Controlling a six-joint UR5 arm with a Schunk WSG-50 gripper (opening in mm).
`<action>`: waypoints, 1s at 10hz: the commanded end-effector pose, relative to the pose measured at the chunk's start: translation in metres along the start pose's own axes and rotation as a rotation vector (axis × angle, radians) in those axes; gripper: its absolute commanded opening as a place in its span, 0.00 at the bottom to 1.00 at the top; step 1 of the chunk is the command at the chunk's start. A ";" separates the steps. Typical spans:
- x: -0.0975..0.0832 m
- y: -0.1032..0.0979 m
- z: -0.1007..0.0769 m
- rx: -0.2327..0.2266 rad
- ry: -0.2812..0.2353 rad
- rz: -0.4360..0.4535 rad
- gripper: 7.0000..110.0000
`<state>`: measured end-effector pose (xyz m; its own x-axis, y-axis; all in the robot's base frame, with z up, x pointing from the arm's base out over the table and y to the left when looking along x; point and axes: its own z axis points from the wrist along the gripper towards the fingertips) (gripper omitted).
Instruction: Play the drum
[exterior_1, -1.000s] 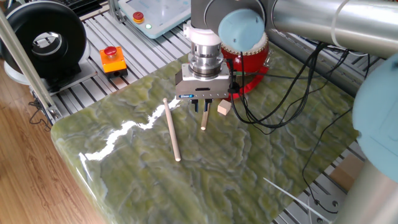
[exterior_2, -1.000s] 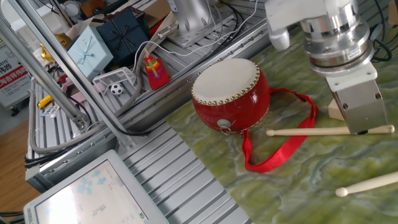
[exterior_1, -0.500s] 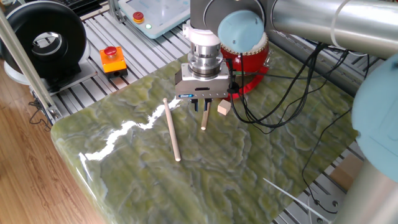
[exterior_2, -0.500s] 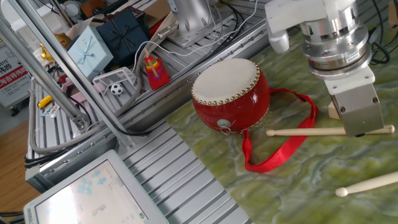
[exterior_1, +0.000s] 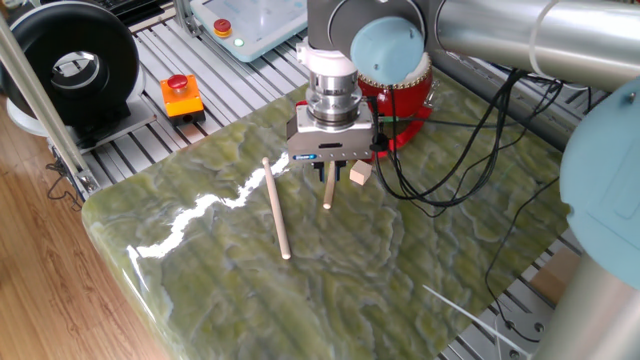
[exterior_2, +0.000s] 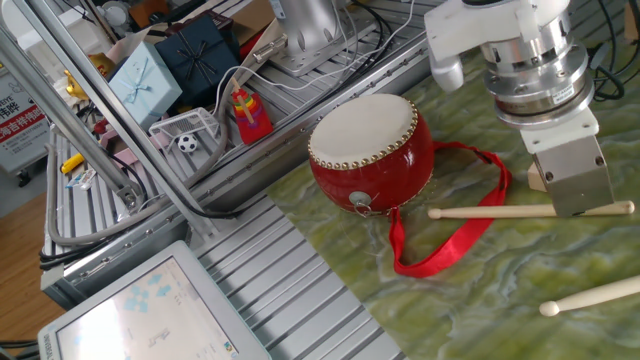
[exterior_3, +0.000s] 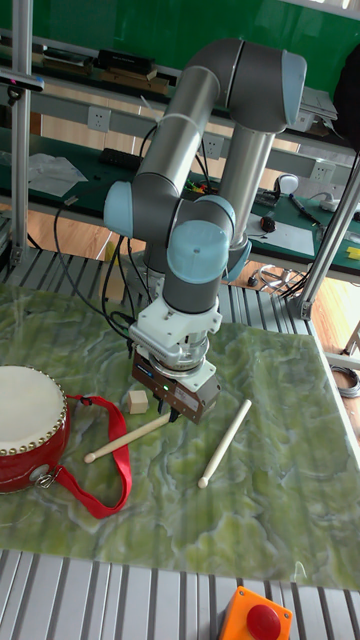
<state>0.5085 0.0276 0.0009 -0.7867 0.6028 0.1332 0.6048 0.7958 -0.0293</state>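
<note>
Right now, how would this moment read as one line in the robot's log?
gripper: over drumstick, grasp unclear | second drumstick: on table | drum: untouched

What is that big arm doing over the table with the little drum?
The robot arm's claw sits low over one of two wooden drumsticks, at the end farthest from the drum; whether it has gripped it is not clear. The second drumstick lies loose on the green marbled table. The red drum, with its cream skin and red ribbon, rests at the table's edge, untouched. A small wooden block lies beside the claw.
</note>
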 end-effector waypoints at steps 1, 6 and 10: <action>-0.003 0.006 0.002 -0.025 0.004 0.022 0.15; -0.010 0.009 0.003 -0.046 -0.011 0.042 0.15; -0.009 0.008 0.002 -0.034 -0.009 0.014 0.15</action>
<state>0.5192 0.0282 -0.0042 -0.7782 0.6164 0.1203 0.6208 0.7840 -0.0019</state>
